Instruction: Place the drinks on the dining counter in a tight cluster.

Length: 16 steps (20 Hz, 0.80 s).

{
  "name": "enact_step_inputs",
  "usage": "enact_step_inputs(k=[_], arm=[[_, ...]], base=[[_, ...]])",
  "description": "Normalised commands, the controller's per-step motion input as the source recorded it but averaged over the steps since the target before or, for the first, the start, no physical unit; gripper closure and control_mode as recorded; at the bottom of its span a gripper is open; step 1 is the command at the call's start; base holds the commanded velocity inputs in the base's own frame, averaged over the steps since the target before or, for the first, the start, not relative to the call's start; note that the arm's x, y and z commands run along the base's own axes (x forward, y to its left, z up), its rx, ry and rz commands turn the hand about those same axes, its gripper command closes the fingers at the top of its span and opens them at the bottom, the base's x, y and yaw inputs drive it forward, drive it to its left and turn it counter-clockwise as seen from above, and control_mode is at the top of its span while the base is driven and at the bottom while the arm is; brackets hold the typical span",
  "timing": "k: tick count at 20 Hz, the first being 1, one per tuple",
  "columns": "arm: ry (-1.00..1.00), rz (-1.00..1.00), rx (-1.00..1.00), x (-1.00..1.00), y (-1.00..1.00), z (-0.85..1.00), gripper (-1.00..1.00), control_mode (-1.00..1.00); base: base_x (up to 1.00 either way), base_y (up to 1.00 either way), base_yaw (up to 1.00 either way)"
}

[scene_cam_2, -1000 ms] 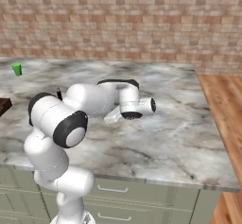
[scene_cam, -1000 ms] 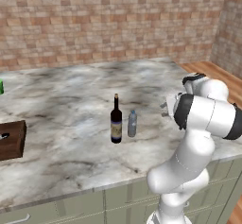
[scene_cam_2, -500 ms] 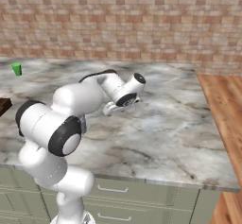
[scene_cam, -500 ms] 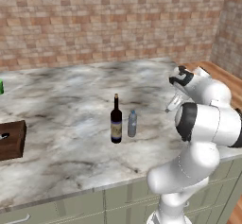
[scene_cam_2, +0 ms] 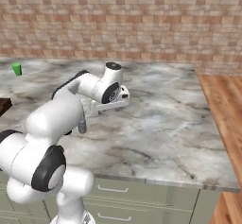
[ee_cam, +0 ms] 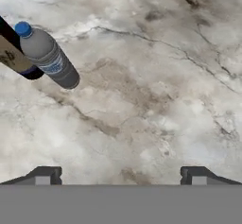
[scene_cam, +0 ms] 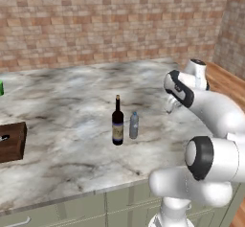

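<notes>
Brick walls back the dining counter, on whose marble top the wine bottle and water bottle stand upright, just beside each other. Judged from this, two drinks are clustered; no third is in view. The gripper hovers empty over bare marble, jaws spread wide. Farther left are a green cup and a dark wooden box.
</notes>
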Motion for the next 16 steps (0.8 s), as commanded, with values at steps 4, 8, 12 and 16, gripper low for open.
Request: enact_step_inputs(k=[4, 8, 12, 16], arm=[[-0.22, -0.15, 0.00, -0.49, 0.63, 0.44, -1.00, -1.00], [-0.24, -0.15, 0.00, -0.53, 0.94, 0.62, -1.00, -1.00], [-0.16, -0.20, 0.00, -0.97, 0.57, 0.59, -1.00, -1.00], [0.01, -0.22, 0.00, -0.85, 0.10, 0.61, -1.00, -1.00]], base=[[0.00, 0.00, 0.00], [0.00, 0.00, 0.00], [0.00, 0.00, 0.00], [0.00, 0.00, 0.00]])
